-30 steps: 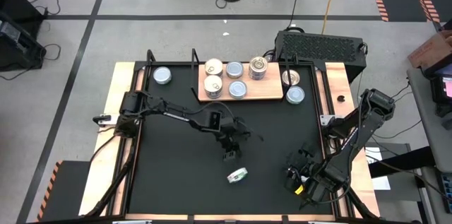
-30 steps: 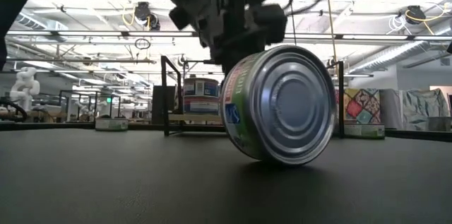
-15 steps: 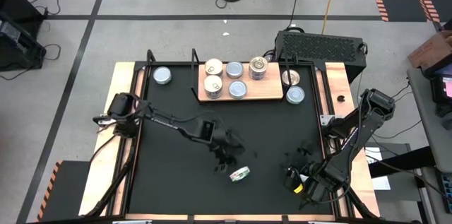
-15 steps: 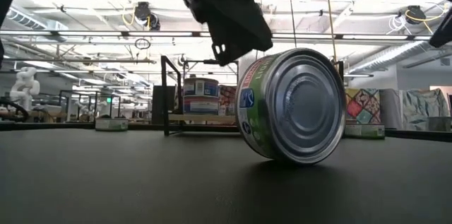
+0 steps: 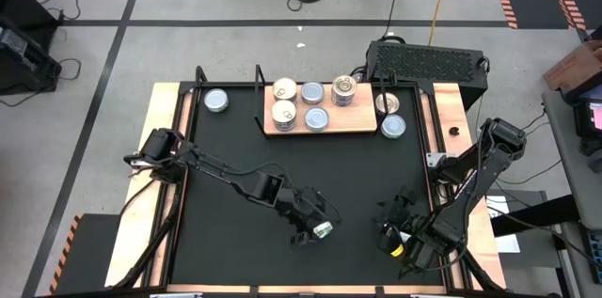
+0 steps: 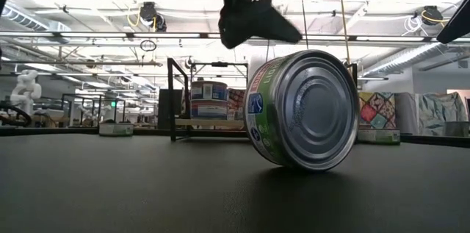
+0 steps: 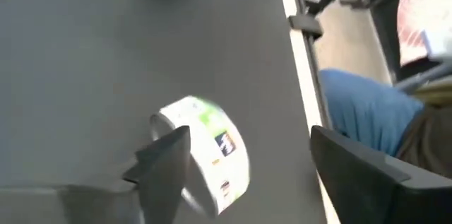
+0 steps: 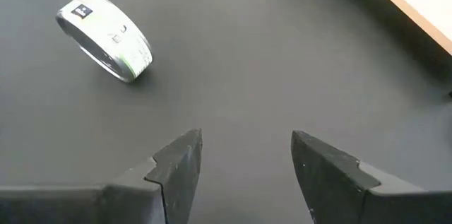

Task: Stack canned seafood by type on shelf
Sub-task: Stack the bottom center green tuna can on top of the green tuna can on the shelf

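A green-labelled can of seafood [image 5: 323, 230] lies on its curved side near the table's front; its silver end [image 6: 312, 108] faces the low camera. My left gripper [image 5: 313, 226] hangs open just above it, with a finger [image 7: 164, 159] on either side of the can [image 7: 205, 155] in the wrist view. I see no touch. My right gripper [image 5: 395, 211] waits open at the near right, with the can [image 8: 106, 37] ahead of it. The shelf [image 5: 361, 125] at the far side holds several cans.
One can [image 5: 216, 101] stands at the far left and two cans [image 5: 390, 115] stand right of the shelf. A black ribbed box [image 5: 428, 58] sits behind them. In the low view, the shelf's black posts [image 6: 172, 101] rise beyond the can.
My left gripper has travelled from mid-table toward the near edge and right, ending over the green-labelled can, and has opened from shut. The can has shifted slightly rightward on the table and still lies on its side.
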Robot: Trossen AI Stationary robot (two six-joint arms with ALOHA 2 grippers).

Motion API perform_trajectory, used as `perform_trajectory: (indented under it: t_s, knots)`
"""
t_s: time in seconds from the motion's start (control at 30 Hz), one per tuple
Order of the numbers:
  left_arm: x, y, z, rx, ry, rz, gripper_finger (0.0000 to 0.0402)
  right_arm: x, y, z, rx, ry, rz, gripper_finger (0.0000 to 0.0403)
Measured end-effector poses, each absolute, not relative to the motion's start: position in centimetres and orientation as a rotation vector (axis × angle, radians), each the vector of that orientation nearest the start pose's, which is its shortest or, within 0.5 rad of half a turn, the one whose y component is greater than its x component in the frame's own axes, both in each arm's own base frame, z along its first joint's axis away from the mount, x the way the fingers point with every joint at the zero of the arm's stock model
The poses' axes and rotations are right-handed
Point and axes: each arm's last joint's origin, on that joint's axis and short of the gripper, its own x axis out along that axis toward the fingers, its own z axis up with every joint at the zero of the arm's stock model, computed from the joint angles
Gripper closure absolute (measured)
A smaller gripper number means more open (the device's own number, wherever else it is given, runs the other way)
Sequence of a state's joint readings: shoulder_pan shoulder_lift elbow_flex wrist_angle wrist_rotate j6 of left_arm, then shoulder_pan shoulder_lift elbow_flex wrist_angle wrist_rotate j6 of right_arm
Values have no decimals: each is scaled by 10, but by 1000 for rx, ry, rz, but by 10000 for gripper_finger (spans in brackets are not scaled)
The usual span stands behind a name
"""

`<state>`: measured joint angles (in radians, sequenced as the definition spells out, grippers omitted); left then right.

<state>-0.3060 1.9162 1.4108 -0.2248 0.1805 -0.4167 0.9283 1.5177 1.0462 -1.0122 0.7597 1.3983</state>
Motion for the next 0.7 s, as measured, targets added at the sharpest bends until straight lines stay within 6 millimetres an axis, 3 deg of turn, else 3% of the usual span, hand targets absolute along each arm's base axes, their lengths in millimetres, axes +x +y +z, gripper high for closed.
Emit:
perform_trajectory:
  t_s: [0.17, 0.33, 0.7]
  knots:
    - [403, -135, 223, -421, 823, -196, 79, 172, 196, 221, 190, 794, -498, 190]
    - [397, -142, 220, -448, 836, -70, 77, 172, 197, 221, 201, 791, -494, 190]
    - [385, -176, 217, -339, 732, 141, 77, 174, 199, 221, 223, 782, -485, 190]
